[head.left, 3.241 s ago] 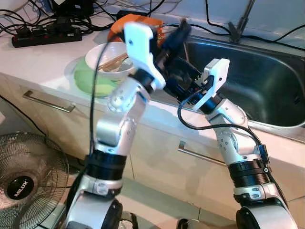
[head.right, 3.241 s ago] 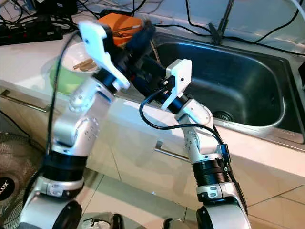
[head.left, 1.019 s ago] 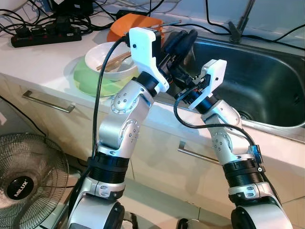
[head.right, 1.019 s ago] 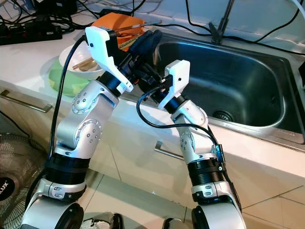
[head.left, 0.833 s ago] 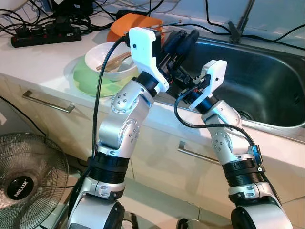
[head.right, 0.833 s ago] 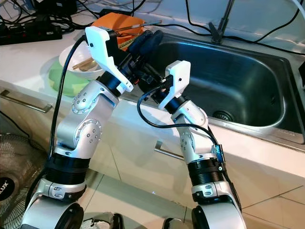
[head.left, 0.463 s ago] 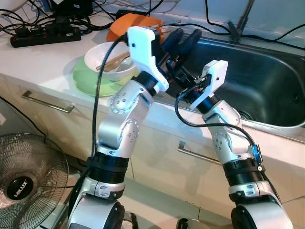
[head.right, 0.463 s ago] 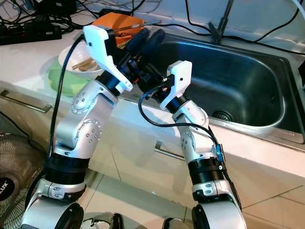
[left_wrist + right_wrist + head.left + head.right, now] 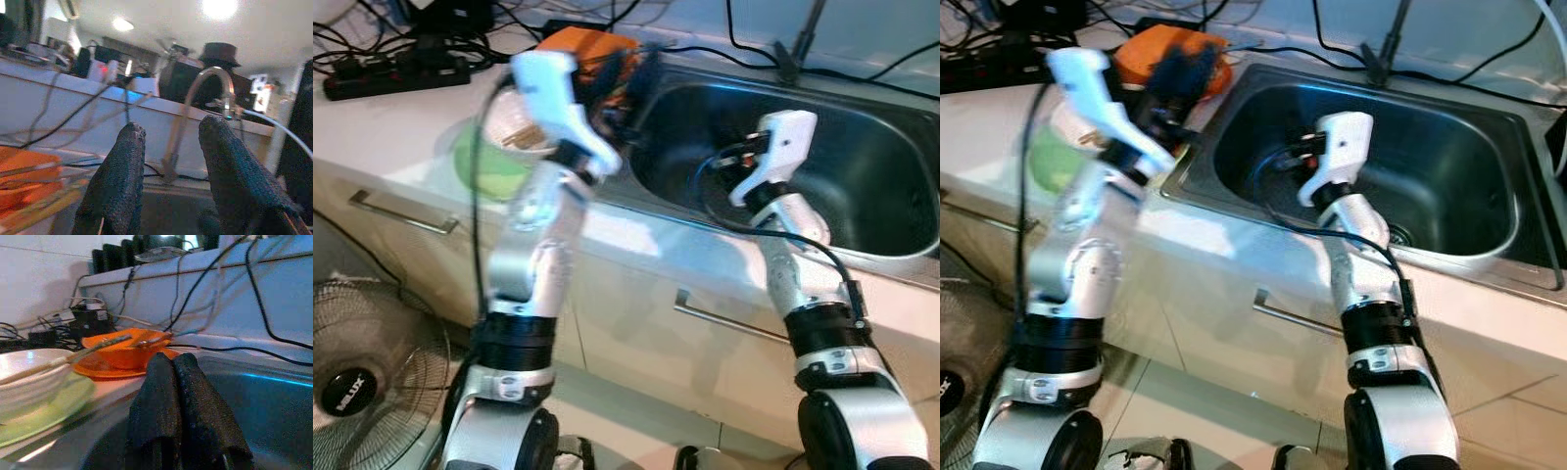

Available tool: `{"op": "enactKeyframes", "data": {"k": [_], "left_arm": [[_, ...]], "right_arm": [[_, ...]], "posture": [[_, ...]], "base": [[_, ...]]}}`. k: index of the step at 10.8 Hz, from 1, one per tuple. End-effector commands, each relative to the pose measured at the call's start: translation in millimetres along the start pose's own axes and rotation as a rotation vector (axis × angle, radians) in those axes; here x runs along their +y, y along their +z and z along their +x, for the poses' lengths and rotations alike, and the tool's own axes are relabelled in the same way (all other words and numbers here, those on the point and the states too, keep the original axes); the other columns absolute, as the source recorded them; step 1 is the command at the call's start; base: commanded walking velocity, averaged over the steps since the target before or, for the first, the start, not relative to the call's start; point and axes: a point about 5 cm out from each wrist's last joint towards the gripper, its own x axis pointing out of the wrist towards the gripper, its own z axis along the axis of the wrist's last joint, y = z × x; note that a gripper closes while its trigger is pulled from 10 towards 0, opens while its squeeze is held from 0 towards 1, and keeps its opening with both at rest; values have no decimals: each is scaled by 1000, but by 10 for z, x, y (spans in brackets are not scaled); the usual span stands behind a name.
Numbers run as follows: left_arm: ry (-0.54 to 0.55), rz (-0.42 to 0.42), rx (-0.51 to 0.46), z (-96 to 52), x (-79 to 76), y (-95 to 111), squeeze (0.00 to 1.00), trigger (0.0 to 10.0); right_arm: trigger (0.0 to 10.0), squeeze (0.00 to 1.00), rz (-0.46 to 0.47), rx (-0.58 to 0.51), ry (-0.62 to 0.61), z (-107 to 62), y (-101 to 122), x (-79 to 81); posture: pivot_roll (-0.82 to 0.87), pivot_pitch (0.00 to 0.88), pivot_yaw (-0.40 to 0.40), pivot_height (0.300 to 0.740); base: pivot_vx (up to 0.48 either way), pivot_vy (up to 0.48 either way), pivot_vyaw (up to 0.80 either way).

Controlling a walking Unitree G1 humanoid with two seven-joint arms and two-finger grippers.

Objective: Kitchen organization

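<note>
My left gripper (image 9: 173, 127) is raised above the counter beside the sink's left rim, open with nothing between its fingers (image 9: 120, 181). Just past it sits an orange bowl (image 9: 127, 345) on an orange plate (image 9: 98, 368), with chopsticks (image 9: 88, 350) lying across it. Nearer the counter edge, a white bowl (image 9: 29, 377) holding chopsticks stands on a green plate (image 9: 54, 411). My right gripper (image 9: 172, 357) is shut and holds nothing; it hovers over the left part of the steel sink (image 9: 1410, 166), pointing toward the dishes.
A faucet (image 9: 205, 81) rises behind the sink. A black power strip (image 9: 391, 78) and tangled cables lie at the back of the counter. Drawer handles (image 9: 396, 211) run along the cabinet front. A floor fan (image 9: 352, 382) stands low on the left.
The left gripper opened and swung left toward the dishes. The right gripper moved right over the sink, so the two arms have parted. The view has shifted and is blurred.
</note>
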Motion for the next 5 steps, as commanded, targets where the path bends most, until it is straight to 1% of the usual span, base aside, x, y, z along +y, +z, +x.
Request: {"op": "enactKeyframes", "data": {"k": [1,2,3,4,5], "left_arm": [[34,29,15,-34,62,-19,0,10000],[47,179,67,-59,139,-50,0,10000],[42,305,117,-79,195,-90,0,10000],[46,445,152,-91,256,-98,0,10000],[45,572,189,-96,296,-152,0,10000]], "right_arm": [[10000,0,-28,-9,-33,27,36,-48],[10000,0,-47,15,-102,28,8,-135],[10000,0,-45,28,-166,20,-9,-212],[10000,0,-22,30,-212,12,-23,-254],[10000,0,-19,31,-211,14,-43,-229]], "posture": [[114,83,15,740],[114,76,19,740],[114,73,21,740],[112,66,23,740],[112,57,22,740]], "base": [[0,0,0],[0,0,0],[0,0,0],[0,0,0],[0,0,0]]}}
